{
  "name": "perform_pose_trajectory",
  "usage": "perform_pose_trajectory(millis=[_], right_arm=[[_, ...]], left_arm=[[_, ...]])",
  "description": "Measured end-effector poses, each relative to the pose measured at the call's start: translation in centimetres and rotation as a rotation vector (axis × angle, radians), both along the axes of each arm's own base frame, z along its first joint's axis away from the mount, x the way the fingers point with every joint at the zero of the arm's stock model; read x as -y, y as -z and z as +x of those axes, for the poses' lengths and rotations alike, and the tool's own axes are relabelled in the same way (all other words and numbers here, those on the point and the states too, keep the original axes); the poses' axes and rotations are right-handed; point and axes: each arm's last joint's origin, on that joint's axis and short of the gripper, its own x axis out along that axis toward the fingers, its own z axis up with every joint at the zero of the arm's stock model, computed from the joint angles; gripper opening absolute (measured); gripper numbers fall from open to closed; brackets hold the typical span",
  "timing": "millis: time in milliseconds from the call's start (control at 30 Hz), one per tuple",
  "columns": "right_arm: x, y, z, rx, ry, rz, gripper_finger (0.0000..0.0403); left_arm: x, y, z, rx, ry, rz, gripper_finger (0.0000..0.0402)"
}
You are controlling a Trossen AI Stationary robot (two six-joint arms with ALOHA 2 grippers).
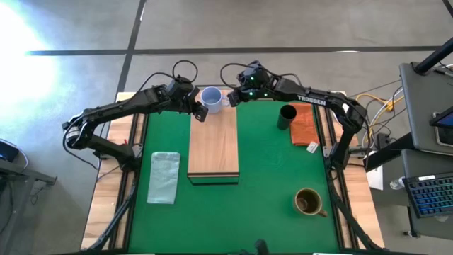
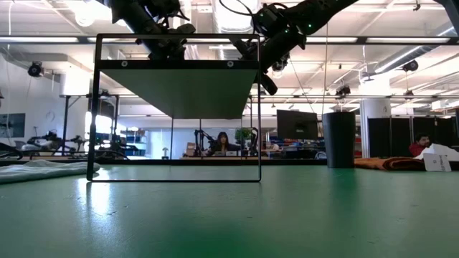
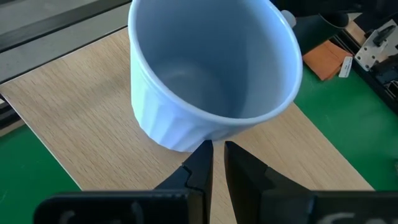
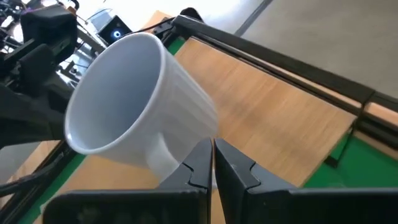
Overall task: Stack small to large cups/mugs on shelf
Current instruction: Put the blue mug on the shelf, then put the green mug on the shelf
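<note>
The pale blue-grey mug (image 1: pixel 211 97) is upright at the far end of the light-wood shelf (image 1: pixel 213 145), with its handle toward the table's right. My right gripper (image 1: pixel 233 100) is shut beside that handle. My left gripper (image 1: pixel 199 111) is shut at the mug's left, its tips by the lower wall (image 3: pixel 180 140); I cannot tell whether they touch. The black cup (image 1: pixel 287 117) stands on the green mat to the right of the shelf. The brown mug (image 1: pixel 308 202) stands near the front right. The low view hides the pale mug. My right gripper holds nothing between its two fingers. It comes from the table's right, slanting down. The mug (image 4: pixel 134 99) sits over the shelf's far end; whether its base rests on the wood cannot be told.
An orange-brown cloth (image 1: pixel 304 124) lies beside the black cup. A pale green cloth (image 1: pixel 164 177) lies left of the shelf. The shelf's near part (image 1: pixel 212 159) is bare wood. Cables and a keyboard lie beyond the table's right edge.
</note>
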Motion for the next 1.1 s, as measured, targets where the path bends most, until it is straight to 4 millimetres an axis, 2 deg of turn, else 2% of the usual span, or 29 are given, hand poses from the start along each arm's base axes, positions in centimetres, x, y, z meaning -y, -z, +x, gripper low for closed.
perform_pose_trajectory(millis=[167, 333, 500, 667, 800, 967, 1100], right_arm=[[0.2, -0.6, -0.9, -0.058, 0.063, -0.074, 0.0009], [0.2, -2.3, -3.3, -0.133, 0.125, -0.114, 0.0010], [-1.6, -3.6, -6.4, -0.312, 0.132, -0.114, 0.0040], [-5.0, -4.6, -10.0, -0.525, 0.159, -0.086, 0.0095], [-8.8, -5.7, -13.4, -0.610, 0.181, 0.010, 0.0135], [-14.6, -7.0, -17.7, -0.625, 0.208, 0.128, 0.0170], [-18.7, -6.5, -20.5, -0.578, 0.261, 0.252, 0.0183]], left_arm=[[0.1, 0.0, -0.1, -0.010, 0.001, -0.006, 0.0025], [0.9, -0.1, -0.3, -0.029, 0.032, -0.009, 0.0025], [3.2, -0.8, -0.2, -0.041, 0.093, 0.047, 0.0028], [5.5, -1.2, 0.1, -0.038, 0.158, 0.079, 0.0056], [6.9, -1.1, 0.5, -0.050, 0.187, 0.093, 0.0088], [8.0, -0.8, 0.5, -0.087, 0.220, 0.092, 0.0113], [8.4, -0.7, 0.4, -0.110, 0.228, 0.095, 0.0116]])
